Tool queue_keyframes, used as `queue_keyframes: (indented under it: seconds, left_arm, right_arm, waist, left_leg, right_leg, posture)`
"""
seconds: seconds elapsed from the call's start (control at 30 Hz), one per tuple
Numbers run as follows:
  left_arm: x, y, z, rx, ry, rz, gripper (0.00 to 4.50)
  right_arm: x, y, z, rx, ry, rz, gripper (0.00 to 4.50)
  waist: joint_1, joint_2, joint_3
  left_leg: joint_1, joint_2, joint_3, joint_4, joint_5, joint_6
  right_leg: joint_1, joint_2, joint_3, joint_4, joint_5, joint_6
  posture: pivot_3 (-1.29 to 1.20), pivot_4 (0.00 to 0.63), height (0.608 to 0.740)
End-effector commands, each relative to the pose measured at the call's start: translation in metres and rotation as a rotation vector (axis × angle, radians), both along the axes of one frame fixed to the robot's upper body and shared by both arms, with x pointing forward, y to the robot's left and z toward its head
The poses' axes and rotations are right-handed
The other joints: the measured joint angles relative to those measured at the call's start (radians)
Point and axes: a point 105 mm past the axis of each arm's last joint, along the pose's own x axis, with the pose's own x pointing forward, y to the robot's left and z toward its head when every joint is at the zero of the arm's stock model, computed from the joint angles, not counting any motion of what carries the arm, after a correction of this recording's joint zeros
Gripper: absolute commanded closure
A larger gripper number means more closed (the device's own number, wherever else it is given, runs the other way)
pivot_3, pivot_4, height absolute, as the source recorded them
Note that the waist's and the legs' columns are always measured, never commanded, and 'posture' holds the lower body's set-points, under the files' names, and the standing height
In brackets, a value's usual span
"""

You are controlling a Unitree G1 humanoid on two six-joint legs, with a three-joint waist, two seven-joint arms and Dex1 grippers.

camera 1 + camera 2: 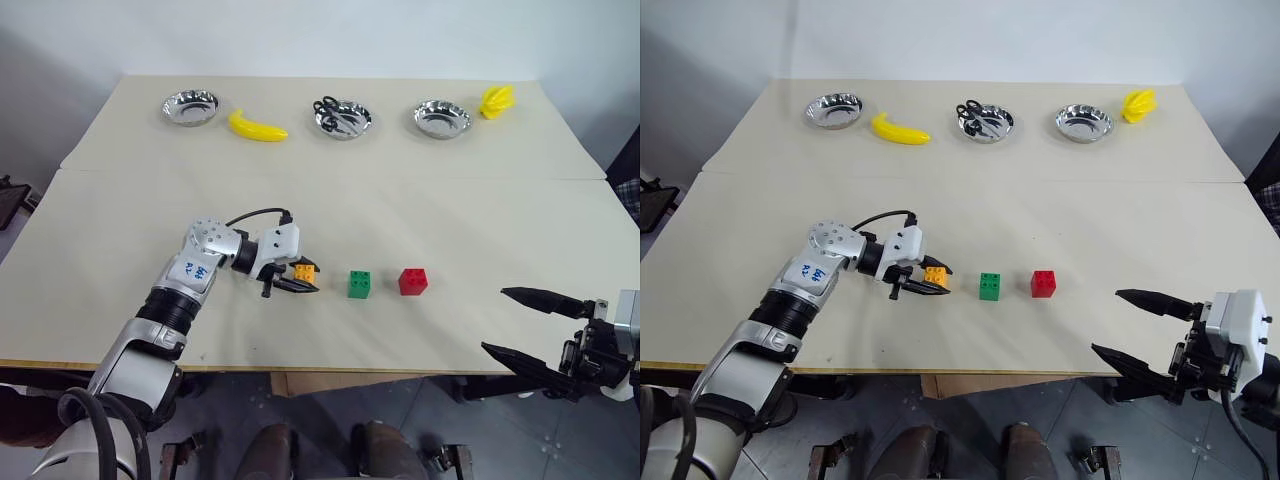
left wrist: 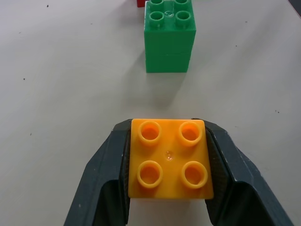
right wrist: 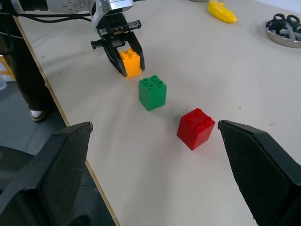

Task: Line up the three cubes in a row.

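Your left arm reaches across the near part of the table [image 1: 420, 215] with the wrist bent toward 3 o'clock, and the left end effector [image 1: 298, 282] points that way, tilted somewhat down. Its two black fingers are closed on the orange cube [image 1: 305, 270], one on each side face.

Your right arm sits low off the near edge at about 4 o'clock from the row. The right end effector [image 1: 520, 325] is spread wide with nothing between its fingers, aimed roughly level over the table edge.

The orange cube, the green cube [image 1: 360, 284] and the red cube [image 1: 413, 281] lie on a line running from 9 to 3 o'clock, orange at the 9 o'clock end, red at the 3 o'clock end. Green stands near orange but apart from it; red is a similar step beyond green.

From the left wrist view you see what the head views cannot: the orange cube's four studs face up and its sides sit square between the pads, with the green cube straight ahead and a sliver of red behind it. The right wrist view shows all three cubes upright, studs up. You cannot tell whether the orange cube touches the table. The cubes have no long axis to speak of.
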Motion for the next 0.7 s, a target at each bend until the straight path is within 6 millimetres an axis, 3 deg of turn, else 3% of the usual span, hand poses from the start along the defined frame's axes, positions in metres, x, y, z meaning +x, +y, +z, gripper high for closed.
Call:
queue_keyframes:
  seconds: [0.03,0.3,0.6,0.7]
  left_arm:
    - [-0.007,0.007,-0.005,0.031,0.039,-0.003,2.97]
    - [-0.014,0.009,-0.006,0.001,0.083,0.000,2.97]
    - [-0.010,0.011,0.002,-0.046,-0.014,0.003,0.18]
    - [-0.014,0.021,0.017,-0.103,-0.047,-0.006,0.01]
  right_arm:
    - [-0.001,0.004,0.005,0.000,-0.020,0.018,0.00]
    - [0.003,0.006,0.003,0.005,-0.016,0.035,0.00]
    - [0.007,0.010,0.002,0.011,-0.016,0.061,0.00]
    - [0.008,0.012,0.001,0.014,-0.011,0.078,0.00]
  waist:
    - [0.000,0.000,0.000]
    - [0.002,0.000,0.000]
    - [0.004,0.000,0.000]
    - [0.004,0.000,0.000]
  left_leg:
    - [0.000,0.000,0.000,0.000,0.000,0.000]
    - [0.000,0.000,0.000,0.000,0.000,0.000]
    - [-0.001,0.000,0.000,0.000,0.000,0.000]
    - [-0.001,0.000,0.000,0.000,0.000,0.000]
  right_leg:
    - [0.000,0.000,0.000,0.000,0.000,0.000]
    - [0.000,0.000,0.000,0.000,0.000,0.000]
    - [0.000,0.000,0.000,0.000,0.000,0.000]
    - [0.000,0.000,0.000,0.000,0.000,0.000]
  posture:
    - [0.00,0.150,0.740]
    - [0.00,0.150,0.740]
    - [0.00,0.150,0.740]
    - [0.00,0.150,0.740]
